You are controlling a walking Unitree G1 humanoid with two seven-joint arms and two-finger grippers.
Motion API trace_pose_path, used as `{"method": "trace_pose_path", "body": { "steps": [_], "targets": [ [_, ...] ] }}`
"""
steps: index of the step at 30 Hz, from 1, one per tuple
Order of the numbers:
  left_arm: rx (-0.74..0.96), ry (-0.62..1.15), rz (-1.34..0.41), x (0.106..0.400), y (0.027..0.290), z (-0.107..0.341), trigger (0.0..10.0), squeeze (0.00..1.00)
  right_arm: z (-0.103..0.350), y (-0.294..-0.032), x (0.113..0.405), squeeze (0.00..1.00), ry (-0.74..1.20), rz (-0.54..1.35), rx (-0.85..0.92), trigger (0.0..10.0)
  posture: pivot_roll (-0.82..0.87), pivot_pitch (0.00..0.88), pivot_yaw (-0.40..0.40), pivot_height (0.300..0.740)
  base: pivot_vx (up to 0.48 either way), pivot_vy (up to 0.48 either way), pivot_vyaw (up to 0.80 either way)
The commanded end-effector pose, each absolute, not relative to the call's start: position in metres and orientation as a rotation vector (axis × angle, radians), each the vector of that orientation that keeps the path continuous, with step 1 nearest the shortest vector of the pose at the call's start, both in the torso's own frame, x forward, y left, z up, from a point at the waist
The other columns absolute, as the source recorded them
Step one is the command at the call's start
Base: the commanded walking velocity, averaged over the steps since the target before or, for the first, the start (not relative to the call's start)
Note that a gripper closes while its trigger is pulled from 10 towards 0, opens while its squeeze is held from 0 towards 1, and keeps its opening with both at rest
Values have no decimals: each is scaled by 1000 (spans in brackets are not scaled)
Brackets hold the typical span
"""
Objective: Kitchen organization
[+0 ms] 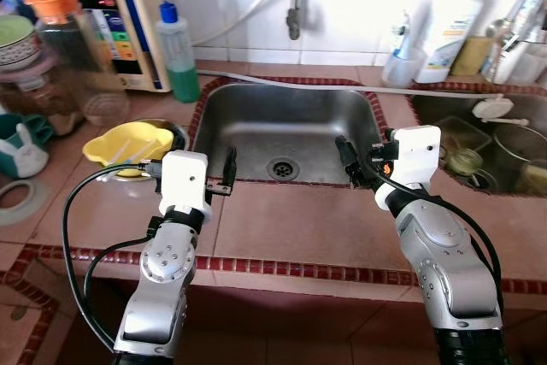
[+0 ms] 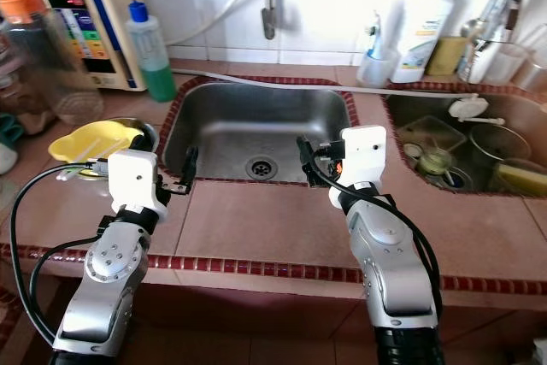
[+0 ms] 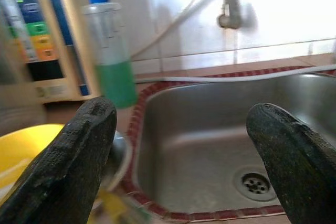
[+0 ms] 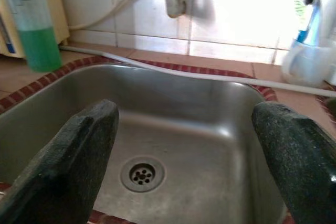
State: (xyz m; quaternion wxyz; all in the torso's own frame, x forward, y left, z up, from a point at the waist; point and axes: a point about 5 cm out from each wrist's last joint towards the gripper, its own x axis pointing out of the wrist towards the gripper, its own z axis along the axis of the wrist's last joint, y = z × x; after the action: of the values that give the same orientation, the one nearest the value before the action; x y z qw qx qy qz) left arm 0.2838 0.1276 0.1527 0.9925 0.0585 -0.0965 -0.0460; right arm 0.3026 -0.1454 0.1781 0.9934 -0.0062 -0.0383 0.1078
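Sink [image 1: 286,138]: bare. Left gripper [image 1: 229,173] and right gripper [image 1: 344,157], both spread wide, hold nothing above its front rim. Yellow dish [image 1: 128,144], green bottle [image 1: 178,53] wait on worktop [image 1: 291,220]; organizing apparently unstarted.

Just beyond the rough, matt black fingers [image 4: 79,166] lies a sink [image 1: 286,130] of brushed, dull-shining metal. The worktop [image 1: 282,224] under them is matt terracotta tile. Beside the left arm's fingers [image 3: 68,166] sits a glossy yellow plastic bowl [image 1: 128,144], and beyond it a translucent plastic bottle [image 1: 177,53].
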Motion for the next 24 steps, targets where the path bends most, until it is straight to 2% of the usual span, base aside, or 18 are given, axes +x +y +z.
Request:
{"method": "trace_pose_path", "body": {
  "steps": [1, 4, 18, 24],
  "targets": [
    [124, -196, -98, 285, 127, 153, 10000, 0, 185, -143, 302, 0, -107, 226, -22, 10000, -30, 37, 11, 740, 0, 0, 0],
    [118, -191, -105, 285, 127, 153, 10000, 0, 185, -143, 302, 0, -109, 227, -25, 10000, -30, 37, 11, 740, 0, -91, 0],
    [117, -185, -93, 284, 129, 152, 10000, 0, 184, -142, 301, 0, -106, 224, -23, 10000, -28, 42, 17, 740, 0, -450, 0],
    [88, -189, -83, 284, 130, 152, 10000, 0, 183, -142, 301, 0, -104, 223, -23, 10000, -27, 44, 16, 740, 0, 0, 0]
  ]
}}
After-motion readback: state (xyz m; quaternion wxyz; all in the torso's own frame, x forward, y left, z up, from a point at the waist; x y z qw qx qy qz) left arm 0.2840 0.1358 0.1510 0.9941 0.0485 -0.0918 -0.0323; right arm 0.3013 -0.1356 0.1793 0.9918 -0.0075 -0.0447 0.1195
